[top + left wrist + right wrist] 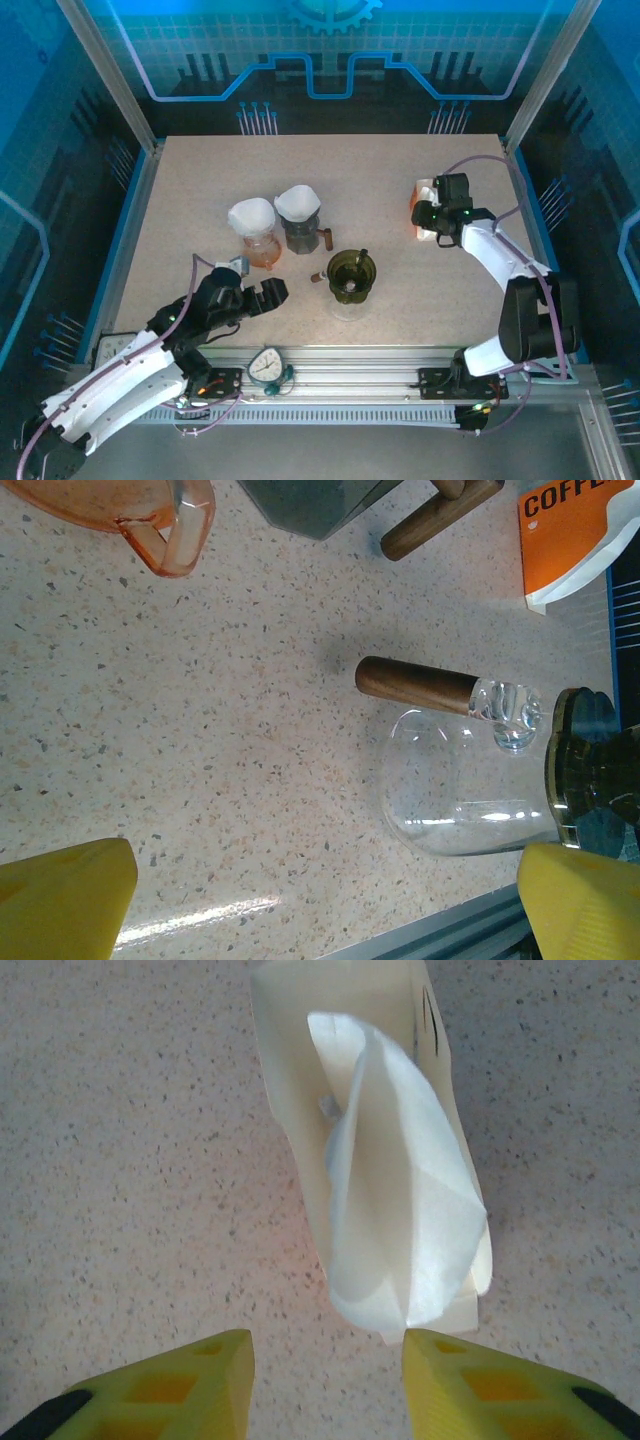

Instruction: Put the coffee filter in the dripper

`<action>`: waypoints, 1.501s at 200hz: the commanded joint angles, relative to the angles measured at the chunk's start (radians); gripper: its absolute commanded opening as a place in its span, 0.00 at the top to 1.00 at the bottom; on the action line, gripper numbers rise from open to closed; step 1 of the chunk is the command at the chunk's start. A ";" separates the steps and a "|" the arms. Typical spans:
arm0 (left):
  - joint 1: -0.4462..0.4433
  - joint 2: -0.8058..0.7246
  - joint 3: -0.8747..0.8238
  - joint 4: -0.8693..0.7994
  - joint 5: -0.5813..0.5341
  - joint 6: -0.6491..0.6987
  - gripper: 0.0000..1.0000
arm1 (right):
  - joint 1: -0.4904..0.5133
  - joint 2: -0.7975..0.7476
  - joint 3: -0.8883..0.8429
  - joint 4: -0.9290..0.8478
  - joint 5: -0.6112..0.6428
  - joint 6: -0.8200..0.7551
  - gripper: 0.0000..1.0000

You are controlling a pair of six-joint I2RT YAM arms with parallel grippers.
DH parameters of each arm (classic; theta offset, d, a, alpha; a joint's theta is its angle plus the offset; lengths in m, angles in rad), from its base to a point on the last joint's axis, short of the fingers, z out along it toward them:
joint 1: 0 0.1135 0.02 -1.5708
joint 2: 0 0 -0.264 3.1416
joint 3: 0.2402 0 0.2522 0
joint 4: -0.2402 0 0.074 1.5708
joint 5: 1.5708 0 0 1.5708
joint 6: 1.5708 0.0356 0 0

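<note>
With its jaws released, the right gripper [325, 1345] hovered over the filter packet [290, 1020], so it likely next needed to pinch the protruding coffee filter [400, 1200].

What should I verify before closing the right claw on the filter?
1. Open right claw: ok.
2. Graspable filter sticking out of its packet: ok.
3. Filter centred between the fingers: not ok, it lies toward one finger.
4. Only one filter in reach: cannot tell.
5. No filter yet in the dark dripper on the glass server: ok.
6. Open left claw, apart from that dripper: ok.
</note>
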 commanded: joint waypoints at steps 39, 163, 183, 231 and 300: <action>-0.004 0.009 0.036 0.013 0.002 -0.008 0.01 | -0.041 0.109 0.083 0.109 -0.017 0.093 0.60; -0.003 0.008 0.030 0.014 0.002 -0.014 0.01 | -0.054 0.174 0.122 0.130 -0.009 0.129 0.67; -0.003 0.008 0.030 0.016 0.001 -0.013 0.01 | -0.055 0.186 0.127 0.133 -0.009 0.126 0.69; -0.004 0.012 0.027 0.018 0.003 -0.012 0.01 | -0.055 0.206 0.133 0.136 -0.011 0.115 0.80; -0.004 0.017 0.026 0.021 0.000 -0.013 0.01 | -0.052 0.193 0.136 0.131 -0.015 0.079 0.98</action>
